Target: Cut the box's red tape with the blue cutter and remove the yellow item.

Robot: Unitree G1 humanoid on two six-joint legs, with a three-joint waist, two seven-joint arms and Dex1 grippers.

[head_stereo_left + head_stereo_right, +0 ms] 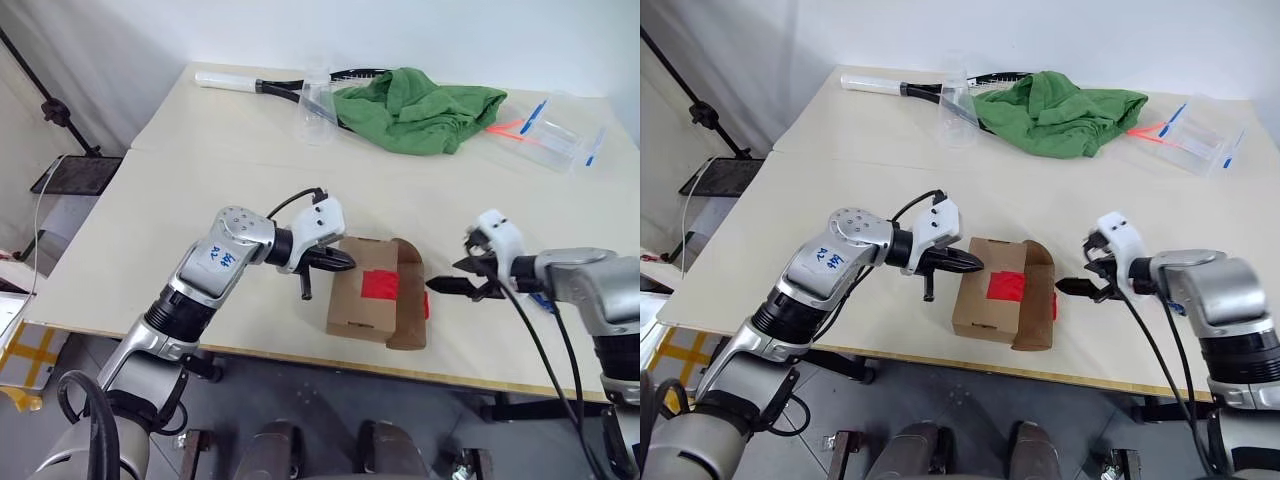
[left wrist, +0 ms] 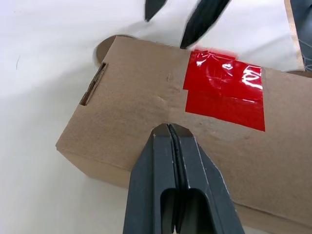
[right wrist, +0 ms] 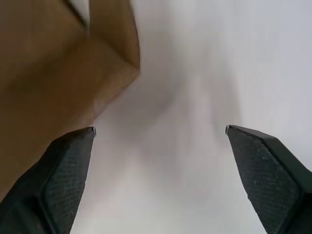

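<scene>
Over the box, clamped left tool

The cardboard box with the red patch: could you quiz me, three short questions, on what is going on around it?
1. True or false: the left gripper is shut above the box.
2. Which gripper is open, right of the box?
3. The red tape sits on the box's: a) top face b) underside

Key: 1 true. 2 the right gripper. 3 a.
</scene>
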